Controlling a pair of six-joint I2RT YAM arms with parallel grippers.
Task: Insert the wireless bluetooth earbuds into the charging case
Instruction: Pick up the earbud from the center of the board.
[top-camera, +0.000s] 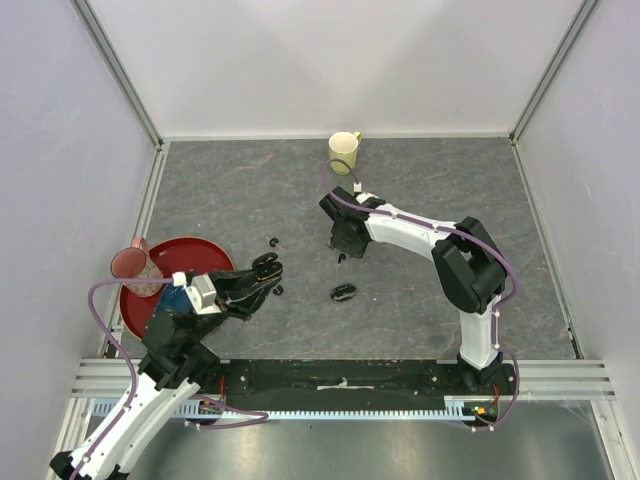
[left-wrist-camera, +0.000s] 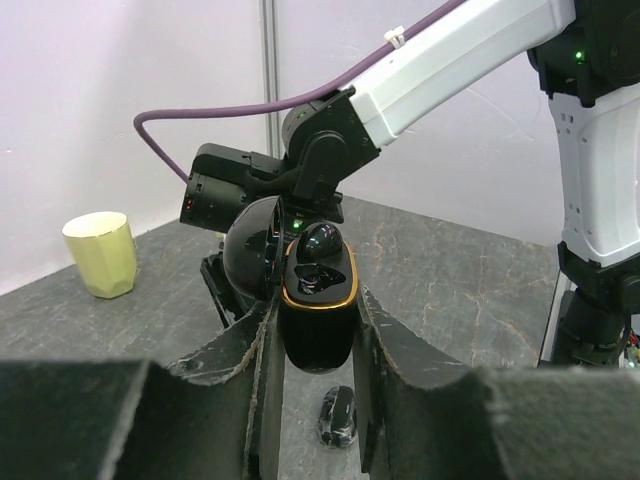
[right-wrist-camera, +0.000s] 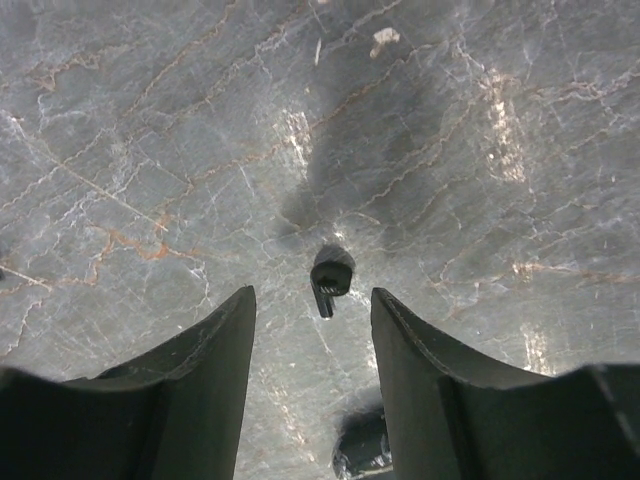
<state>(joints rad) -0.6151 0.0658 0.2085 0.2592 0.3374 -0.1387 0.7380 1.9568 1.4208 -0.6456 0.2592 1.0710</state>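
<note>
My left gripper (top-camera: 268, 272) is shut on an open black charging case with a gold rim (left-wrist-camera: 317, 320) and holds it above the table, its lid (left-wrist-camera: 250, 250) tipped back. A glossy black bud (left-wrist-camera: 322, 241) seems to sit in the case. My right gripper (top-camera: 345, 243) is open, pointing down over a tiny black earbud (right-wrist-camera: 331, 275) that lies on the table just ahead of its fingertips (right-wrist-camera: 235, 310), not touching them. That earbud also shows in the top view (top-camera: 341, 258). Two more earbuds lie loose on the table, one (top-camera: 273, 241) behind and one (top-camera: 280, 290) beside the left gripper.
A second, closed black case (top-camera: 344, 292) lies on the table between the arms; it shows below the held case (left-wrist-camera: 338, 415). A red plate (top-camera: 200, 255) with a pink cup (top-camera: 133, 262) is at the left. A yellow mug (top-camera: 344, 152) stands at the back.
</note>
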